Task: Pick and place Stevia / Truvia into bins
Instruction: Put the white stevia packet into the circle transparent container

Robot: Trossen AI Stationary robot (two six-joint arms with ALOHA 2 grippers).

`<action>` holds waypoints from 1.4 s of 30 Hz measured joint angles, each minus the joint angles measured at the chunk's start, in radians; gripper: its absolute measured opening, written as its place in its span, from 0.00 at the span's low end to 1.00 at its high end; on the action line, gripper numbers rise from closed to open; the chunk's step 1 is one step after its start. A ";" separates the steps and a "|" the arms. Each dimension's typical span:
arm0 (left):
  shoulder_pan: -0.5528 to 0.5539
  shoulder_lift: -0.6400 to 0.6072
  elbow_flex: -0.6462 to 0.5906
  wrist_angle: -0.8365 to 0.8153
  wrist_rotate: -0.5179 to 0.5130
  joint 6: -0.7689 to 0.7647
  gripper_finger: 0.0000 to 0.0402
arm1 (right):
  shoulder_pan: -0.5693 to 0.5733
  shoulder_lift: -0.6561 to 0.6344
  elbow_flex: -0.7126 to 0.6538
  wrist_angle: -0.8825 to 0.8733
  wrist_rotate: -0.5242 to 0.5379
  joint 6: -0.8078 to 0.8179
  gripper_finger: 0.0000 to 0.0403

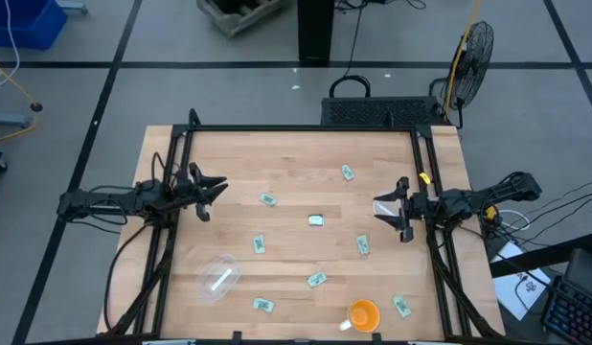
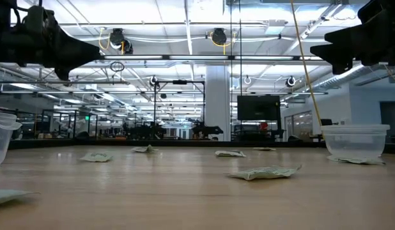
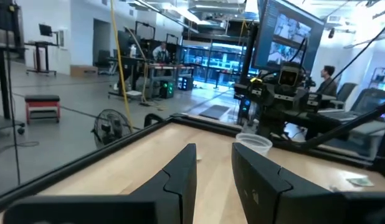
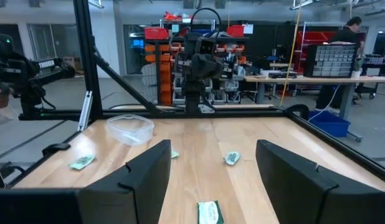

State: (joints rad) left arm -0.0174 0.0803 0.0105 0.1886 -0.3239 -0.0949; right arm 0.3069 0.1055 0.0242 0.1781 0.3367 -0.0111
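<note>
Wooden table [image 1: 296, 172]: scattered sachets [image 1: 316, 220], orange cup [image 1: 363, 313].

Both arms are dark, nearly black, built of slim tube-like links joined by chunkier blocky joints. The left claw [image 1: 212, 192] ends in two pointed black fingers, angular and wedge-shaped with flat inner faces seen close in the left wrist view [image 3: 183, 177]. The right claw [image 1: 384, 209] has the same broad black fingers [image 4: 139, 171], though a pale patch shows between them from above. A small yellow mark sits beside the right arm's wrist. Black cables trail from the right arm's base.
</note>
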 joint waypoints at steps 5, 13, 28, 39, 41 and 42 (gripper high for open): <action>0.000 0.000 0.000 0.000 -0.001 0.019 0.26 | 0.000 0.000 0.000 0.022 0.000 0.025 0.57; 0.000 0.000 0.000 0.000 -0.001 0.017 0.26 | 0.000 0.000 0.000 0.043 0.000 0.211 0.57; 0.000 0.000 0.000 -0.005 -0.001 -0.023 0.26 | 0.000 0.000 0.000 0.099 0.006 0.149 0.57; 0.000 0.000 0.000 -0.007 0.000 -0.128 0.26 | 0.001 0.054 0.092 0.077 0.055 0.032 0.57; 0.000 0.000 0.000 -0.012 0.001 -0.127 0.26 | 0.006 0.106 0.181 0.043 0.056 0.036 0.57; 0.000 0.000 0.000 -0.015 0.001 -0.127 0.26 | 0.011 0.135 0.229 0.003 0.057 0.047 0.57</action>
State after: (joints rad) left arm -0.0174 0.0805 0.0105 0.1741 -0.3229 -0.2218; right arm 0.3176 0.2409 0.2536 0.1808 0.3934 0.0355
